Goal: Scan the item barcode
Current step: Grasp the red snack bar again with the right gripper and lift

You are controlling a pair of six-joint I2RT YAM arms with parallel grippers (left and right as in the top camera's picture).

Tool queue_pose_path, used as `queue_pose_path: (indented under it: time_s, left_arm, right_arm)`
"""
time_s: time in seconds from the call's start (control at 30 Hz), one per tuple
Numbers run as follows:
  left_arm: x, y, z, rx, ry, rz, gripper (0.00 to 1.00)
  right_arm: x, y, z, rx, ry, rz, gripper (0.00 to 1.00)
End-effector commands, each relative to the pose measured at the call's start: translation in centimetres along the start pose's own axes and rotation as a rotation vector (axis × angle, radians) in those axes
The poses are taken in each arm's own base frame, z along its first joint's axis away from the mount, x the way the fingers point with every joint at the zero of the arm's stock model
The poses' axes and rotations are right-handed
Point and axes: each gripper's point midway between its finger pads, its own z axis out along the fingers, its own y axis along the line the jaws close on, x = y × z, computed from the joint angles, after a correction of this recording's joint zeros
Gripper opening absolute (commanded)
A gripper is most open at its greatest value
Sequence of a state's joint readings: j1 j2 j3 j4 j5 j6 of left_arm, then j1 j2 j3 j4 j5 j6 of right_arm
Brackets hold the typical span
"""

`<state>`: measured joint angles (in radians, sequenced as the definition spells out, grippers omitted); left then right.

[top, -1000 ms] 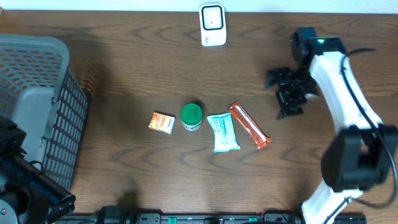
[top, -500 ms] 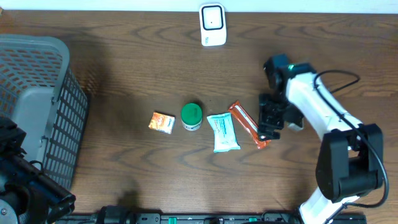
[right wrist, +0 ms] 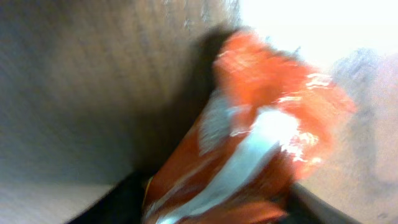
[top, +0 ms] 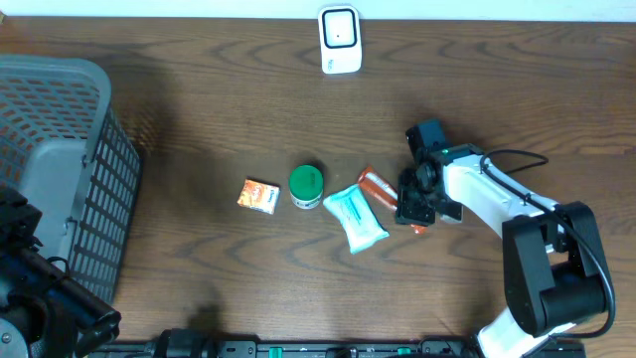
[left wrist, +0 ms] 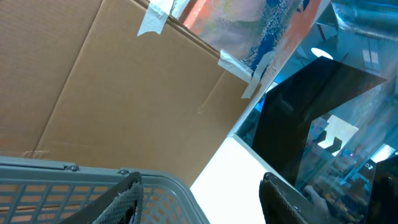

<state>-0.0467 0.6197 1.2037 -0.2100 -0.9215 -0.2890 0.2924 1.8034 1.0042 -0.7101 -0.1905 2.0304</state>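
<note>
The right end effector [top: 413, 202] is down on the table [top: 199, 109] over the orange snack bar [top: 375, 183], which lies just beside the teal packet [top: 355, 217]. In the wrist view the wrapper sits between the fingers [right wrist: 115, 202], but blur makes it impossible to tell whether they are clamped on it. The left end effector [left wrist: 202, 196] hangs with fingers apart and nothing between them, above the rim of the grey basket [top: 117, 199]. The scanner [top: 340, 40] stands at the table's far edge, well apart from the bar.
</note>
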Motion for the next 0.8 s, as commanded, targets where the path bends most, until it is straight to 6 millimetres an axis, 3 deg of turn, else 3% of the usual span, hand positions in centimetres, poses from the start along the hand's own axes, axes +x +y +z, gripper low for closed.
queue_pose_path:
  time_s: [0.0,0.03,0.13,0.27,0.33,0.37,0.47,0.57,0.63,0.77]
  left_arm:
    - [0.1,0.0,0.0,-0.001,0.000,-0.006,0.61]
    - [0.1,0.0,0.0,-0.001,0.000,-0.006,0.61]
    - [0.1,0.1,0.0,-0.001,0.000,-0.005,0.61]
    - [0.1,0.1,0.0,-0.001,0.000,-0.005,0.61]
    - [0.1,0.1,0.0,-0.001,0.000,-0.005,0.61]
    - [0.1,0.1,0.0,-0.001,0.000,-0.005,0.61]
    - [0.1,0.1,0.0,-0.001,0.001,-0.005,0.61]
    - [0.1,0.0,0.0,0.000,0.000,-0.006,0.61]
    - [0.1,0.0,0.0,-0.001,0.000,-0.006,0.61]
    - [0.1,0.1,0.0,-0.001,0.000,-0.006,0.61]
  right_arm:
    - [-3.5,-4.8,2.6,0.166,-0.128,0.027,0.52]
    - [-3.8,-5.0,2.5,0.173,-0.142,0.005,0.56]
    - [-4.8,-4.9,2.4,0.173,-0.188,-0.111,0.83]
    - [-5.6,-4.7,2.2,0.170,-0.223,-0.152,0.90]
    - [-5.8,-4.6,2.2,0.165,-0.235,-0.153,0.78]
    - [-6.0,-4.4,2.1,0.159,-0.252,-0.155,0.61]
    - [-6.1,-4.2,2.2,0.152,-0.255,-0.190,0.36]
    - [-6.0,-3.6,2.3,0.141,-0.239,-0.274,0.15]
    - [-5.8,-3.1,2.3,0.130,-0.229,-0.352,0.08]
    - [-4.9,-1.1,1.5,0.083,-0.205,-0.567,0.04]
